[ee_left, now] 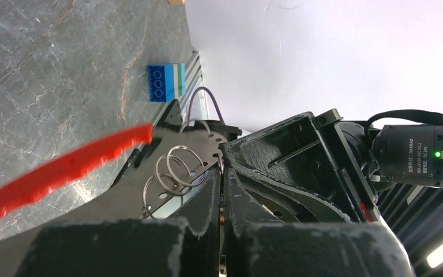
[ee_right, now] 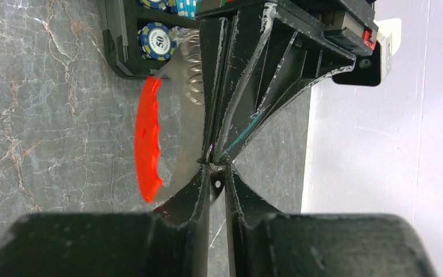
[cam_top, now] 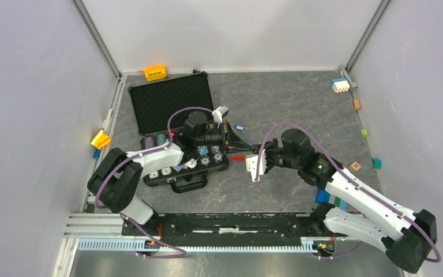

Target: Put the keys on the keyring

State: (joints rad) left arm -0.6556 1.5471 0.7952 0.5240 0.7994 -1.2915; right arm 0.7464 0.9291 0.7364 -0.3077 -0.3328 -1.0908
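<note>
The keyring is a string of thin silvery rings [ee_left: 176, 170] with a red flat strip [ee_left: 63, 170]. It hangs between my two grippers, above the table to the right of the black case. My left gripper [ee_left: 224, 168] is shut on a ring of it; in the top view the left gripper [cam_top: 233, 140] points right. My right gripper [ee_right: 216, 168] faces it tip to tip and is shut on the end of the keyring's flat silvery plate [ee_right: 217, 184] with holes, which touches a ring. The red strip [ee_right: 148, 138] curves to the left. A blue-headed key [cam_top: 240, 127] lies loose on the table behind the grippers.
An open black case [cam_top: 170, 101] with poker chips [cam_top: 207, 153] lies under the left arm. A blue and green block [cam_top: 326, 197] sits by the right arm. Orange [cam_top: 156, 72], yellow [cam_top: 100, 139] and white [cam_top: 340, 85] blocks lie along the walls.
</note>
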